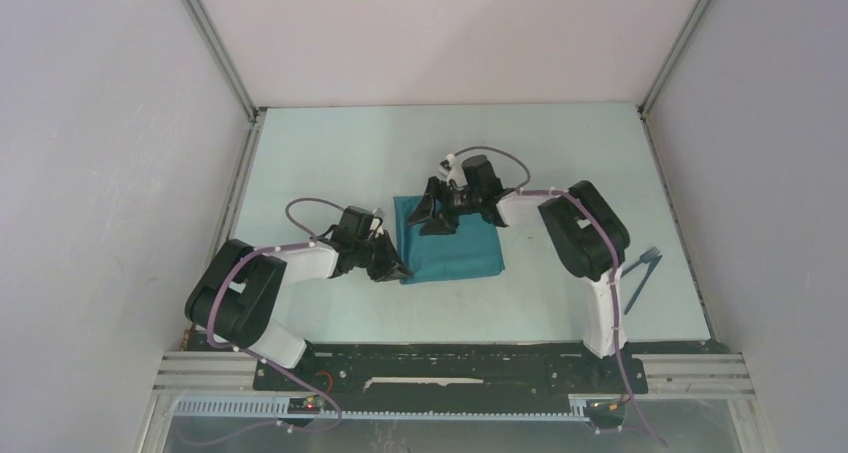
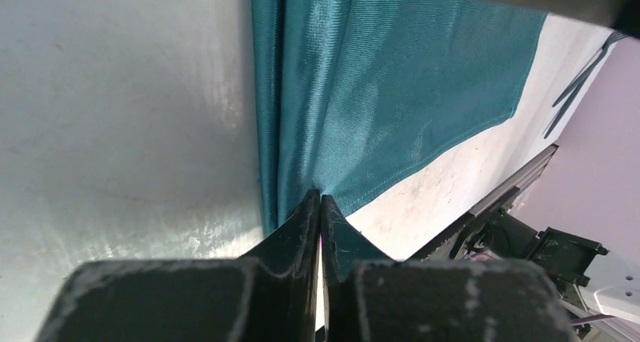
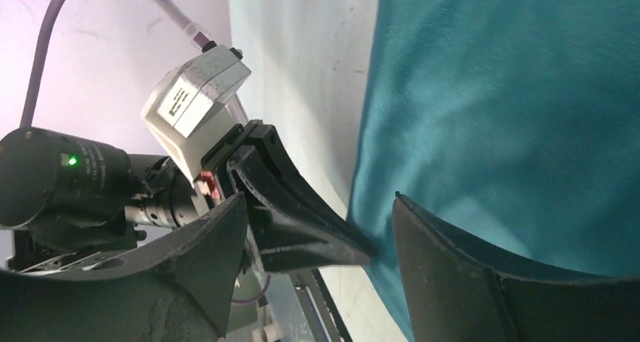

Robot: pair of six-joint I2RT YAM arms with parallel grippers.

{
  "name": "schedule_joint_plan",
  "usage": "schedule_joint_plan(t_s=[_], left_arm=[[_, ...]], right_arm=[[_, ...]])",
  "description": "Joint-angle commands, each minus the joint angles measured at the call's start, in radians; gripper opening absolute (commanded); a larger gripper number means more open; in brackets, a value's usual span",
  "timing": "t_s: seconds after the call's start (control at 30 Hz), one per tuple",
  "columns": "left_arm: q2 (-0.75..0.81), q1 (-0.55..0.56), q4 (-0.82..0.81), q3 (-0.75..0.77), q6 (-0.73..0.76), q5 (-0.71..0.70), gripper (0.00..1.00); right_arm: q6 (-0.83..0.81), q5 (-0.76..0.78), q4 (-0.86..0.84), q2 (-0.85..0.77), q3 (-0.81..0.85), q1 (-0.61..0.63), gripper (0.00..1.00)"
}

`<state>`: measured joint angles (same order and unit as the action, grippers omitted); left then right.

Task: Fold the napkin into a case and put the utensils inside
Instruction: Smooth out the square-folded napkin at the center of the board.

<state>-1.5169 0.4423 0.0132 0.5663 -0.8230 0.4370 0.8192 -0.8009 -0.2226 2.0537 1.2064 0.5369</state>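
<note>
the napkin (image 1: 455, 243) is mid-fold, we judge: left gripper (image 2: 320, 206) rests closed at its near corner, right gripper (image 1: 437, 213) spread over it; next, we move the right gripper to its far-left corner.

We are holding our right end effector (image 3: 319, 200) spread wide over the teal napkin (image 3: 513, 115); the left end effector (image 3: 361, 245) is touching its edge.

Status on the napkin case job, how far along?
Done: little; the napkin lies as a broad rectangle, layers bunched at its left edge, not yet a narrow strip. In hand: nothing; closed left end effector touches its near-left corner; right end effector open over the far-left corner. Left: folding, then the utensils, lying apart to its right.
</note>
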Motion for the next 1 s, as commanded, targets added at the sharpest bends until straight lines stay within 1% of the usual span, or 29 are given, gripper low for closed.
schedule_joint_plan(t_s=[0.0, 0.13, 0.4, 0.73, 0.97], left_arm=[[-0.014, -0.001, -0.048, -0.034, -0.005, -0.041, 0.07], [-0.019, 0.0, -0.053, -0.046, -0.008, -0.042, 0.06], [-0.006, -0.005, -0.054, -0.066, -0.007, -0.049, 0.05], [-0.024, -0.005, -0.074, -0.091, -0.011, -0.052, 0.02], [-0.026, -0.005, -0.095, -0.116, -0.022, -0.049, 0.02]], right_arm=[[0.16, -0.12, -0.288, 0.089, 0.079, 0.044, 0.77], [0.18, -0.106, -0.306, 0.156, 0.118, 0.061, 0.76], [0.169, -0.044, -0.259, 0.249, 0.172, 0.064, 0.75], [0.104, 0.032, -0.113, 0.357, 0.37, 0.063, 0.75], [0.15, 0.025, -0.076, 0.467, 0.521, 0.034, 0.75]])
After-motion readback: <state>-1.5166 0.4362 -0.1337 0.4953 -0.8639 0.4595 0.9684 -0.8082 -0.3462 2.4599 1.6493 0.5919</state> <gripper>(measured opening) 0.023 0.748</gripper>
